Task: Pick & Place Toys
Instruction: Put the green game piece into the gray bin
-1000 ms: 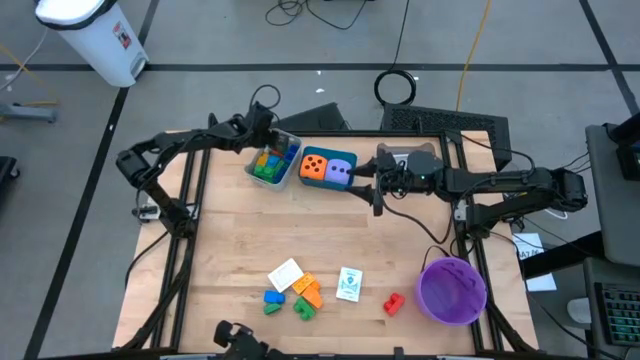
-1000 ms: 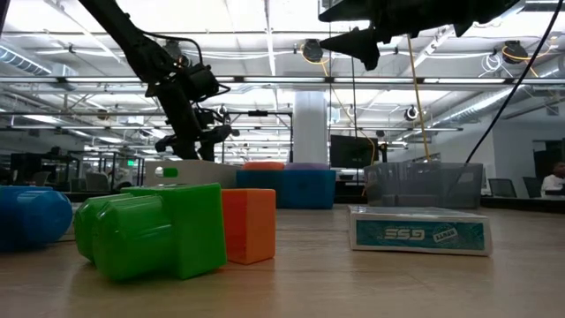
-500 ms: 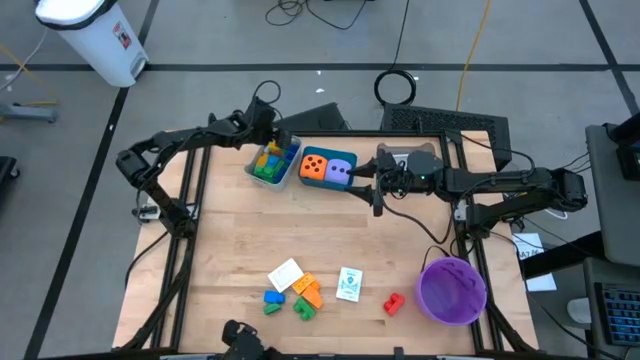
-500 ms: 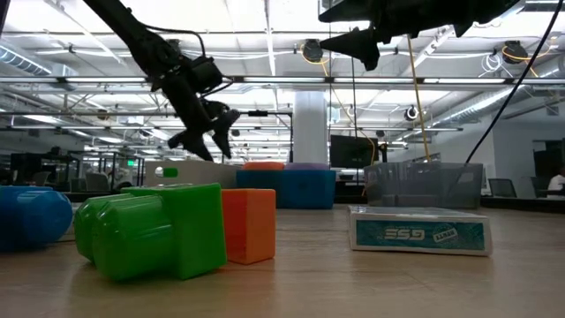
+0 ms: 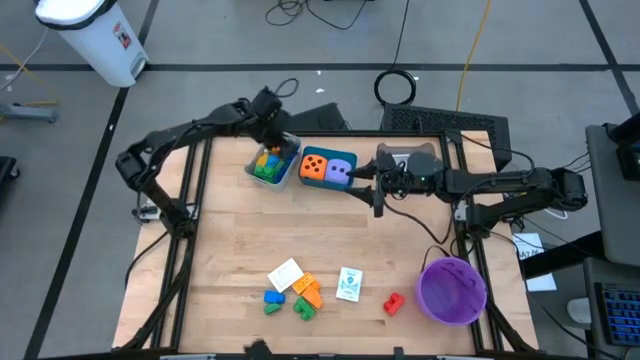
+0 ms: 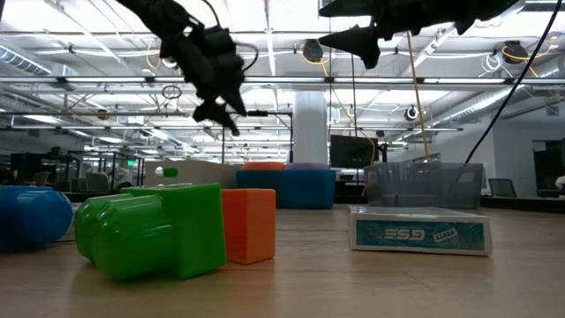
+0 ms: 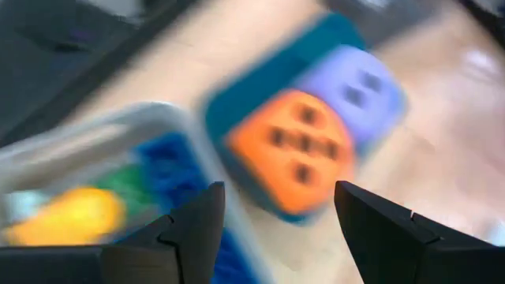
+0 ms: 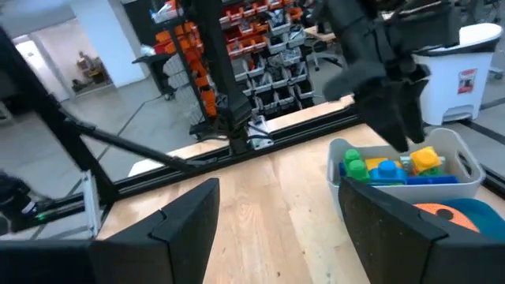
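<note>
Toys: bricks (image 5: 266, 164) fill the grey tray (image 5: 252, 171); more lie loose at the tabletop's (image 5: 230, 230) near edge. My left hand (image 5: 278, 131) hovers over the tray, open and empty; right hand (image 5: 374, 185) waits open beside the dice (image 5: 327, 168).

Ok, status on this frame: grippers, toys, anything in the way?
Left gripper open, empty, above grey tray of bricks. Right gripper open beside teal tray. Loose toys at front edge. Nothing blocking.
</note>
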Available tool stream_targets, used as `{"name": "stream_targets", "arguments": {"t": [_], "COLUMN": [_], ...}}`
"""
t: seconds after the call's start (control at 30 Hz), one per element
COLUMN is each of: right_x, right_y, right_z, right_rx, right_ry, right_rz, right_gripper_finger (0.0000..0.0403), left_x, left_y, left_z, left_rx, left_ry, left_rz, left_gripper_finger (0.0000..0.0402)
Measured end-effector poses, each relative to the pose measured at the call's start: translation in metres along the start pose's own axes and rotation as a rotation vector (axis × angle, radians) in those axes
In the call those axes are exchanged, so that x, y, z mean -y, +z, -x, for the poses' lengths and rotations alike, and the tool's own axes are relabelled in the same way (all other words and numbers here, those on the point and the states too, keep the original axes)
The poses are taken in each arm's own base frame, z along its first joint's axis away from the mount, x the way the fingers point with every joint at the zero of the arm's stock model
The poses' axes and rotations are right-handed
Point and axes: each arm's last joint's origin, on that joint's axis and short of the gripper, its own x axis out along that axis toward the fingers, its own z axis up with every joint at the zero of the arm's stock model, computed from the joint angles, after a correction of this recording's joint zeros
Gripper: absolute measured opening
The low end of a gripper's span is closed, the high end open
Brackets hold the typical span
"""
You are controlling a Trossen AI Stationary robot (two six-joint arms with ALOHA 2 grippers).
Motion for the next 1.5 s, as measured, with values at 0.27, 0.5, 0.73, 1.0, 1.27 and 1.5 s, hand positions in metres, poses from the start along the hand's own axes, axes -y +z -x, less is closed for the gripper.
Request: {"name": "stream_targets", "arguments": {"t": [0.27, 0.5, 0.73, 1.0, 1.27, 1.5], "right_x": [-0.022, -0.042, -0.055, -0.072, -0.073, -0.068], "right_y": [-0.008, -0.023, -0.039, -0.017, -0.004, -0.015], "right_z": [-0.001, 0.002, 0.006, 0.006, 0.006, 0.003], "right_rx": [-0.037, -0.147, -0.272, -0.213, -0.161, -0.249], "right_ry": [0.084, 0.148, 0.182, 0.150, 0.051, 0.033], "right_rz": [0.059, 0.107, 0.125, 0.186, 0.279, 0.298], "right_gripper_finger": [0.0251, 0.0251, 0.0251, 0.0251, 0.0251, 0.0251], "left_x": [0.079, 0.139, 0.176, 0.212, 0.241, 0.279], "left_y": [-0.015, -0.039, -0.069, -0.114, -0.164, -0.217], "left_z": [0.025, 0.075, 0.118, 0.130, 0.103, 0.072], "left_rx": [0.006, 0.129, 0.230, 0.198, 0.017, -0.139], "left_ry": [-0.237, -0.268, -0.269, -0.181, -0.011, -0.007], "left_rz": [-0.214, -0.306, -0.299, -0.329, -0.380, -0.483], "left_gripper_finger": [0.0248, 0.0248, 0.0248, 0.0248, 0.0248, 0.0248]}}
